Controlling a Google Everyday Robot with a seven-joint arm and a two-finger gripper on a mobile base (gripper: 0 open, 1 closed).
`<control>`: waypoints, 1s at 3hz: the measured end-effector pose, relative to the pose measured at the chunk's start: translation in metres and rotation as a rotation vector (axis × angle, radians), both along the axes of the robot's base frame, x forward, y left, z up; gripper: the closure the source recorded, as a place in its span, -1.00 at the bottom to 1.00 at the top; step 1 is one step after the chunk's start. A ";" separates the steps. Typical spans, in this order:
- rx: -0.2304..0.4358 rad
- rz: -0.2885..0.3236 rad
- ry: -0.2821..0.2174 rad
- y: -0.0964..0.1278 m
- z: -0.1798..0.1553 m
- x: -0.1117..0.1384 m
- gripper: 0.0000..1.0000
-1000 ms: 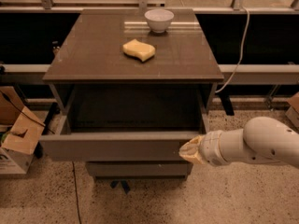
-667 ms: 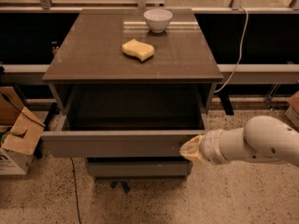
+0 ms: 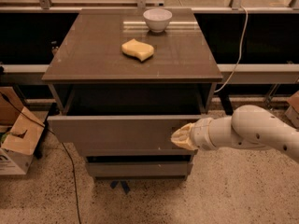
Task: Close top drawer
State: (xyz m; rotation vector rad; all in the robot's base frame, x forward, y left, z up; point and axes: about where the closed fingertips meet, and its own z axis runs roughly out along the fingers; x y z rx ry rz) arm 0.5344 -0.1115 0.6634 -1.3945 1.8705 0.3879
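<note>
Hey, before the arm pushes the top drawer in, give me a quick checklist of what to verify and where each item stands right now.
1. Is the top drawer shut? It is pulled out from the cabinet: not ok.
2. Is the claw on the drawer front? It sits against the front, near the right end: ok.
3. Is the push centred? The claw is off to the right, so the drawer might skew: not ok.
4. Is anything sticking up inside the drawer? The inside is dark: cannot tell.
5. Are the sponge and bowl safe? Both sit on the cabinet top, back from its front edge: ok.
</note>
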 end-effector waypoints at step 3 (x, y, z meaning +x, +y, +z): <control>0.044 -0.013 -0.152 0.029 -0.025 0.061 1.00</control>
